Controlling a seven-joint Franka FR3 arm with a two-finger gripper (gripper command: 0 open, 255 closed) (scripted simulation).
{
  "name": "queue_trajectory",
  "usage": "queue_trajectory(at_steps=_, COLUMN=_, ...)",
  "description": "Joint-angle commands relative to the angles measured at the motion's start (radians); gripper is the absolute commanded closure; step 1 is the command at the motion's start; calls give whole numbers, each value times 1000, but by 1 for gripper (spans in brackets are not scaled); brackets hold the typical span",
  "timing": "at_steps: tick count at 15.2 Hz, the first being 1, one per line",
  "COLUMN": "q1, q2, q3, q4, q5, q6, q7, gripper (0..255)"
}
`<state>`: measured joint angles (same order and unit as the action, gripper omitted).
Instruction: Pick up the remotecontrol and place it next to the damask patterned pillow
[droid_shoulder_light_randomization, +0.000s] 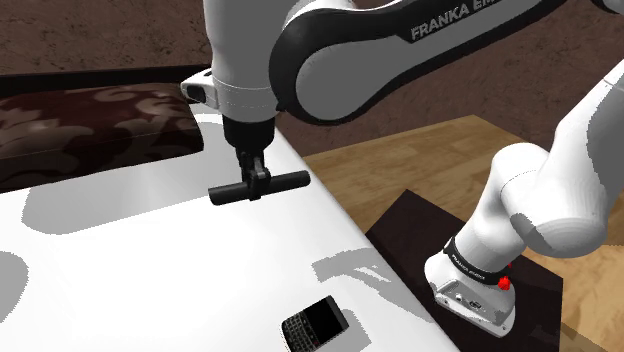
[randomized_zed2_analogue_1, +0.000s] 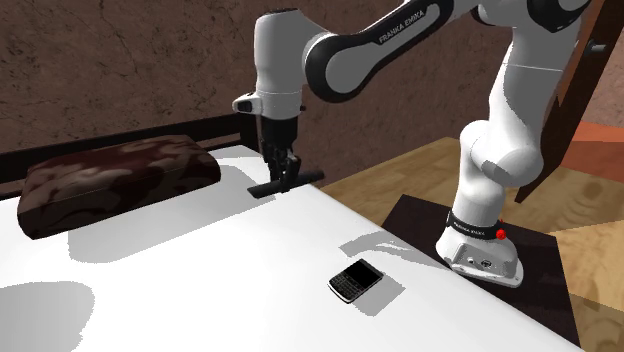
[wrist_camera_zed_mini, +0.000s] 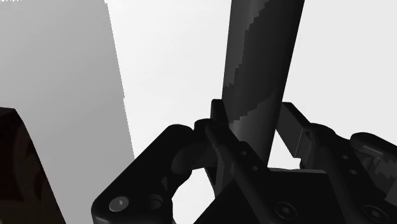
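Remote: a long, slim black bar (droid_shoulder_light_randomization: 283, 182), held crosswise at the gripper's tip, well above the white surface (droid_shoulder_light_randomization: 150, 260). It does not touch the surface.
Jaws: clenched on the remote about mid-length. In the wrist view the gripper (wrist_camera_zed_mini: 257, 137) has a finger pressed to each side of the bar.
Pillow: dark brown with a pale pattern (droid_shoulder_light_randomization: 90, 120), lying on the same surface. Its near end is close to the remote but apart from it.
Other item: a small black phone with a keypad (droid_shoulder_light_randomization: 315, 322), well apart from the gripper, nearer the stand.
Handling: probably light and stiff, with a smooth shell that could slip or pivot in a narrow grip.
Best hold: across the narrow width at the middle, as now, so neither end droops.
Stage: judged late, with the remote carried near the pillow and not yet released.
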<state>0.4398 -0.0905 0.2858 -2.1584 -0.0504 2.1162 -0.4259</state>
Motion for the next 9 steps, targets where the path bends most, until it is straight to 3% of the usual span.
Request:
queue_trajectory(at_steps=1, q1=-1, q2=-11, q3=-2, q4=19, q5=5, q6=-30, q7=-7, gripper=255)
queue_trajectory(at_steps=9, q1=-1, q2=-39, q3=-6, q4=99, q5=15, q6=-136, q7=-20, gripper=255)
